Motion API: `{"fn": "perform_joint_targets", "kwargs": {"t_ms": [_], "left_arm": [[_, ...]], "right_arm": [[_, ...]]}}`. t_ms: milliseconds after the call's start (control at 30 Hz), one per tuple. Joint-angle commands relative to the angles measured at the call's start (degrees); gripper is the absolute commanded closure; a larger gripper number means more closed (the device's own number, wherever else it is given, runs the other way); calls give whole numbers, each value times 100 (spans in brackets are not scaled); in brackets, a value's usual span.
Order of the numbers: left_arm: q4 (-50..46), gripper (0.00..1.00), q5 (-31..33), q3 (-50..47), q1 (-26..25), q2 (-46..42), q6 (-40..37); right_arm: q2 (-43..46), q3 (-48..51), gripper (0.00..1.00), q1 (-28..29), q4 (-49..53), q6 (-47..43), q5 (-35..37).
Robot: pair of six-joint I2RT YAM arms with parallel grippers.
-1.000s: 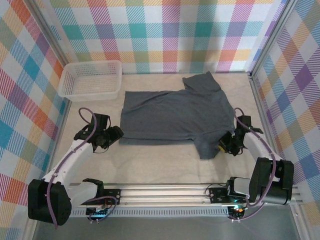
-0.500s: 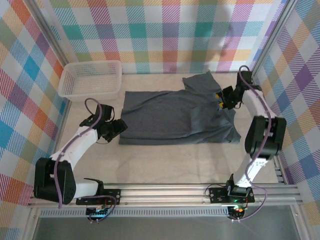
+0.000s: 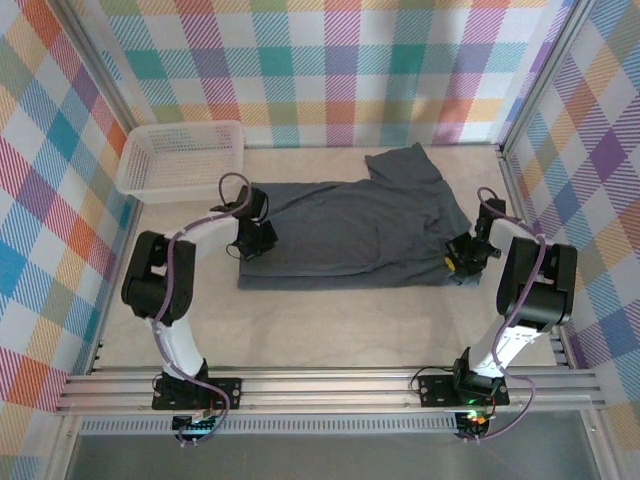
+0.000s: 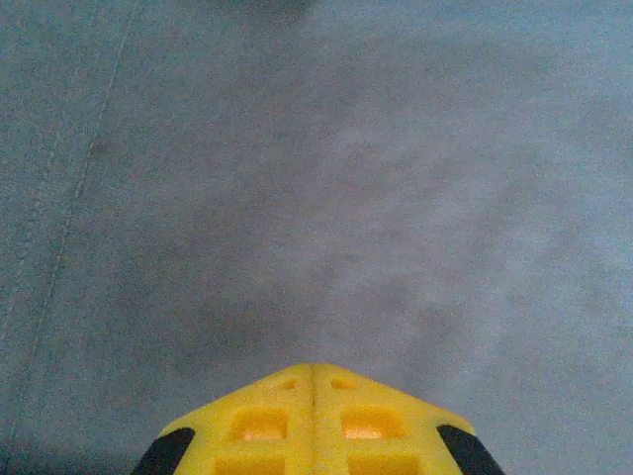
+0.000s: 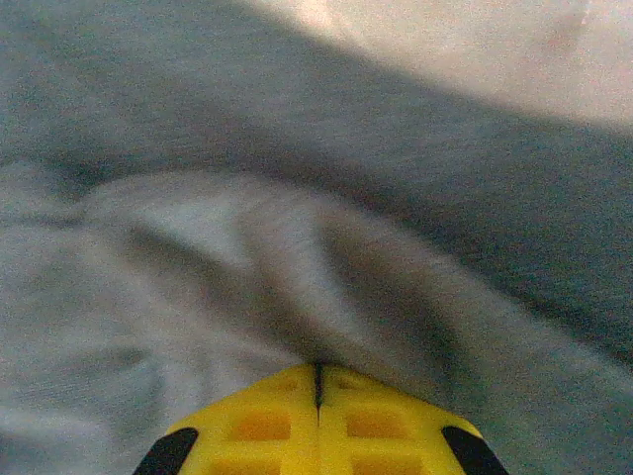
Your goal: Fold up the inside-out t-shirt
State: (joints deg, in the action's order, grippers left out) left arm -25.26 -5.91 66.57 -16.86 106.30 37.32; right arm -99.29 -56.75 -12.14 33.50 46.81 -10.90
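The inside-out t-shirt (image 3: 350,230) lies flat in the middle of the table, dark slate-grey, with one sleeve pointing to the far side. My left gripper (image 3: 258,240) rests on its left end. In the left wrist view its yellow fingers (image 4: 314,368) are pressed shut over smooth cloth (image 4: 316,178), and no fold shows between them. My right gripper (image 3: 458,264) sits at the shirt's near right corner. In the right wrist view it (image 5: 316,368) is shut, and a ridge of cloth (image 5: 247,247) runs straight into its tips.
A white mesh basket (image 3: 180,190) stands at the far left, beside the shirt's left end. Checked walls close the table on three sides. Bare table (image 3: 330,320) lies between the shirt and the metal rail (image 3: 330,385) at the near edge.
The left gripper swung from beside the shirt onto its left end and shut. The right gripper came down from the shirt's far right side to its near right corner and shut.
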Motion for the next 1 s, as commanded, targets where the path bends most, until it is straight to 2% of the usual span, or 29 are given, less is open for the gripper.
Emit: {"fn": "perform_joint_targets", "kwargs": {"t_ms": [0, 100, 167, 233, 333, 433, 467, 533, 567, 633, 700, 800, 967], "left_arm": [[67, 100, 20, -326, -19, 123, 189], [258, 100, 167, -1073, -19, -266, 283], [387, 100, 213, -1690, -19, -763, 386], [426, 100, 99, -2280, -45, -1378, 488], [277, 100, 102, -3079, -368, -2373, 690], [129, 100, 84, -3409, -723, -3223, 916], [21, 97, 113, -3339, -754, -3440, 879], [-273, 70, 335, -2903, -757, -3724, 577], [-418, 60, 493, -2601, -752, -3786, 322], [-532, 52, 750, -2049, -744, -3729, -143], [-550, 52, 986, -1517, -686, -3467, -632], [-530, 52, 1266, -707, -595, -2916, -1195], [-569, 49, 1516, 346, -476, -1827, -1726]], "right_arm": [[15, 204, 98, -180, 76, -406, 194], [8, 327, 99, -404, 577, -754, 209], [294, 788, 99, -586, 659, -761, 175], [920, 1510, 96, -895, 565, -553, 92], [2293, 2528, 93, -1262, 627, -142, 138], [3684, 2715, 92, -1236, 579, -252, -79], [4007, 2467, 91, -1131, 631, -446, -111], [4243, 1751, 85, -702, 724, -930, 150], [4191, 1330, 79, -403, 676, -1252, 304], [3843, 718, 67, 70, 186, -2030, 369], [3115, 106, 61, 403, -159, -2727, 747], [1581, -1161, 56, 539, 30, -3371, 1202], [-359, -2671, 47, 555, 124, -3916, 1110]]}}
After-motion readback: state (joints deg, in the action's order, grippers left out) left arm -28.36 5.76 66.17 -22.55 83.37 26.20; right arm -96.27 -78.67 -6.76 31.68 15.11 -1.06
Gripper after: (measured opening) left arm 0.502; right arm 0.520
